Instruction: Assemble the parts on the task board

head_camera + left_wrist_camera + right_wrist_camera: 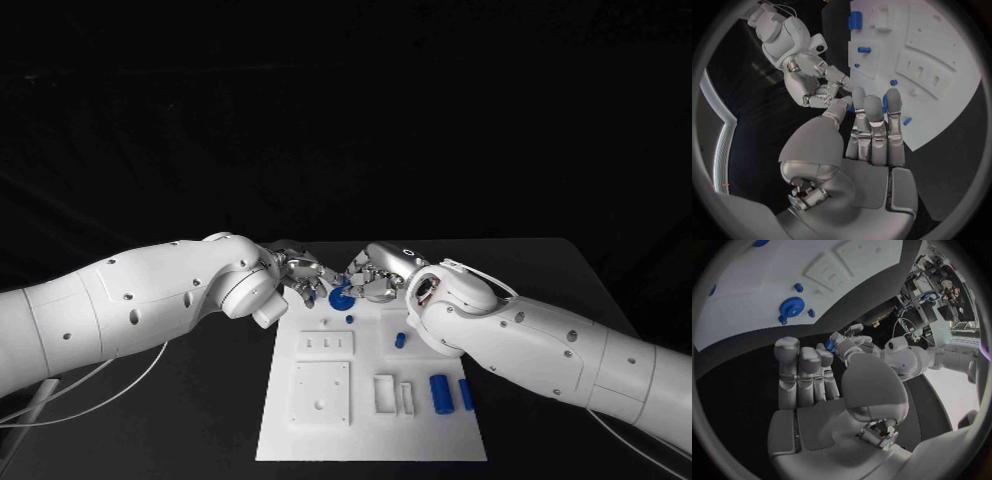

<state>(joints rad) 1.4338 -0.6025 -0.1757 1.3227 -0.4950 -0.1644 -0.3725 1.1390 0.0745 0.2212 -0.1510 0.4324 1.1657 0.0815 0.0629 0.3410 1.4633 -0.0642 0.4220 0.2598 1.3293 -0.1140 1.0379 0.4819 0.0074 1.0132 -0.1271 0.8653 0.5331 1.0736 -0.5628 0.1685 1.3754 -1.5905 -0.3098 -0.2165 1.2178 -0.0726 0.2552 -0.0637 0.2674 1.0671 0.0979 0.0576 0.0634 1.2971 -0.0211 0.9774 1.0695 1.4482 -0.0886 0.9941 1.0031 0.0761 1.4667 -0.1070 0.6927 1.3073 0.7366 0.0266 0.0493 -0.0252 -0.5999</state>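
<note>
Task board (375, 440) lies flat mid-surface (216, 400), white, with raised white fixtures on it. Blue gear (342, 297) sits at the board's far edge, between both robot hands. Left robot hand (299, 272) is above that far edge, fingers extended side by side toward the board; a small blue part (829, 344) looks pinched at its fingertips, though I can't tell for sure. Right robot hand (378, 280) is just beside the gear, fingers half curled, a small blue part between its thumb and fingertips. Two blue cylinders (441, 396) stand near the board's near-right corner, a smaller blue peg (400, 340) toward the middle.
</note>
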